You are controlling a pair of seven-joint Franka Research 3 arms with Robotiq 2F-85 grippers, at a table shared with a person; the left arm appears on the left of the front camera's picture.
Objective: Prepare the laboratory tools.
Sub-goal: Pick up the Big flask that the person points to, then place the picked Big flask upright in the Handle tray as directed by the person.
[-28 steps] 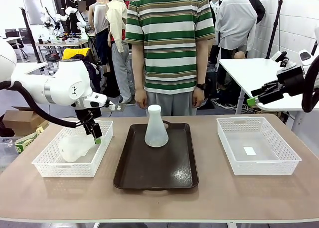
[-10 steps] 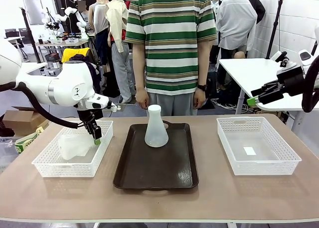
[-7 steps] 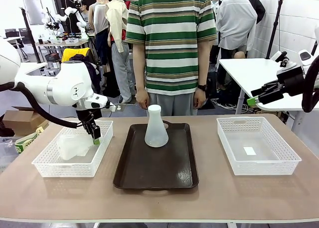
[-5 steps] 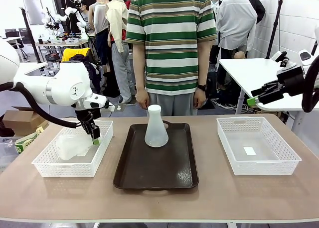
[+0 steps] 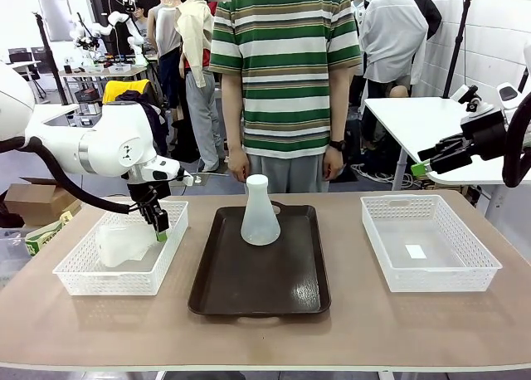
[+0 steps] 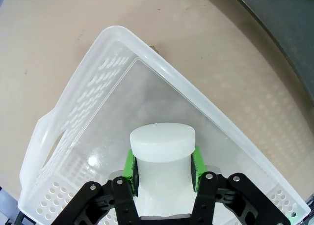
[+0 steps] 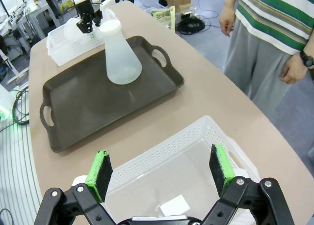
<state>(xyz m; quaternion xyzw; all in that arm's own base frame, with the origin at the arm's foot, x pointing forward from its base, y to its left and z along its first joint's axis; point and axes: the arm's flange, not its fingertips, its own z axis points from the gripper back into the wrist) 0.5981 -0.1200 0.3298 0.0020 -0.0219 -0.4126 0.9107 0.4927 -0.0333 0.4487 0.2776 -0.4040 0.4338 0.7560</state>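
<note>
One frosted-white conical flask [image 5: 260,212] stands upright at the far end of the dark brown tray [image 5: 259,280]; the right wrist view also shows this flask [image 7: 119,53]. A second flask [image 5: 120,241] lies tilted inside the left white basket [image 5: 83,276]. My left gripper [image 5: 158,222] is shut on its neck. In the left wrist view the green pads [image 6: 130,168] press both sides of the flask's neck [image 6: 162,149]. My right gripper [image 5: 419,167] hangs open, high above the table's right side.
A second white basket [image 5: 430,251] sits at the right, holding a small white slip; in the right wrist view this basket [image 7: 196,136] lies under the open fingers. A person in a striped shirt stands at the far edge, hands down.
The left arm has shifted slightly, and the held flask has tipped up a little within the basket. The right arm and the flask on the tray have not moved.
</note>
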